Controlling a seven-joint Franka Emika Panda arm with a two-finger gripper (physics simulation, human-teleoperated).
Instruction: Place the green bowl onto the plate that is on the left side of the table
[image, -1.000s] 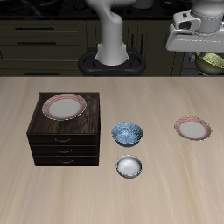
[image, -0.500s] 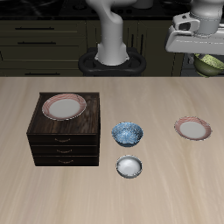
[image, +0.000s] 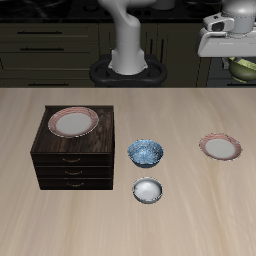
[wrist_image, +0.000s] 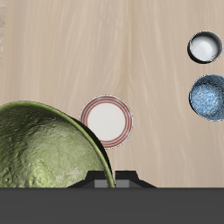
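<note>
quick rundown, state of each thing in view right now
green bowl: held up off the table, above the plate
gripper: shut on the green bowl
plate: on the table, bare
second plate: on top of the drawer cabinet
drawer cabinet: drawers shut
blue bowl: upright, empty
white bowl: upright

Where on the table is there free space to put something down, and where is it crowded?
Bare wood lies between the blue bowl and the empty plate, along the table front edge, and behind the cabinet. It is crowded where the blue bowl, the white bowl and the cabinet sit close together. The green bowl hangs in the jaws, off the table.
</note>
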